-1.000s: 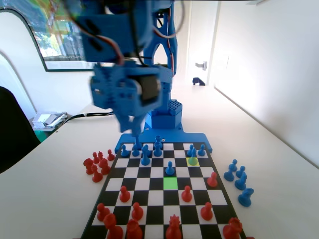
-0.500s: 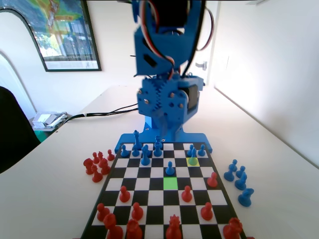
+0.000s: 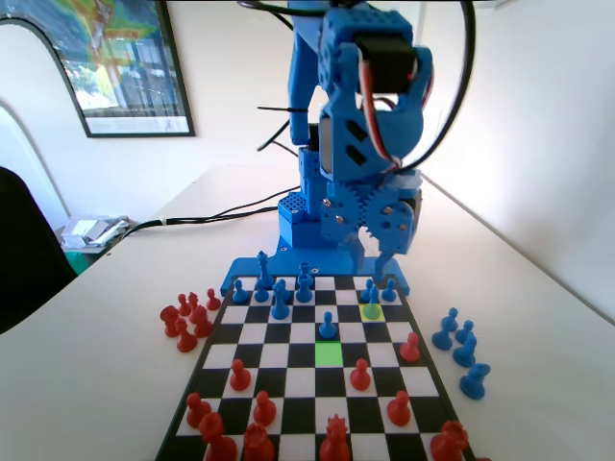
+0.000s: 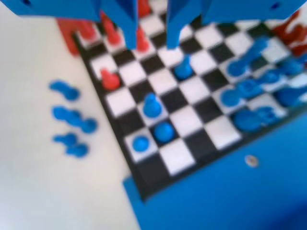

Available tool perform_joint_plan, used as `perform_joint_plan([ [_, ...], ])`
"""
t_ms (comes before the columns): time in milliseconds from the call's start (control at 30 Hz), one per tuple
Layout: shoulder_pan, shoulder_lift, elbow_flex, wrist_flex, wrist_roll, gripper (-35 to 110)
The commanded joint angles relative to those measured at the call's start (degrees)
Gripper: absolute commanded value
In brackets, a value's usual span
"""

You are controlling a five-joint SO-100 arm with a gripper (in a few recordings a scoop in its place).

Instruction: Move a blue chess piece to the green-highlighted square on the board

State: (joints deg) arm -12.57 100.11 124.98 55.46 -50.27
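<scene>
On the board [image 3: 288, 384], the green-highlighted square [image 3: 329, 353] lies bare near the middle. One square beyond it stands a short blue chess piece [image 3: 328, 327] [image 4: 182, 69]. Another, taller blue piece [image 3: 371, 295] [image 4: 152, 106] stands on the lime-tinted square further right. My gripper [image 3: 380, 255] [image 4: 151, 40] hangs well above the board's far right part, over the back rows near that piece. In the blurred wrist view its jaws are nearly closed with nothing between them, so it is empty.
More blue pieces [image 3: 279, 288] fill the far rows. Red pawns [image 3: 360, 375] stand near the green square, and more red pieces [image 3: 259, 437] line the near rows. Captured blue pieces [image 3: 459, 351] [image 4: 69, 117] lie off the board's right edge, captured red ones [image 3: 187, 322] off its left.
The arm has swung from the fixed view's left, across the far end of the board, to the right. No piece has moved.
</scene>
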Motion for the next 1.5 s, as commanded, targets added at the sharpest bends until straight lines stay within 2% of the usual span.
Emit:
perform_joint_plan([
  [0,-2.72,4.83,1.32,-1.41,0.18,8],
  [500,-5.89,2.72,7.91,-8.35,-1.41,8],
  [1467,-4.83,-3.69,9.93,-13.97,-7.03,8],
])
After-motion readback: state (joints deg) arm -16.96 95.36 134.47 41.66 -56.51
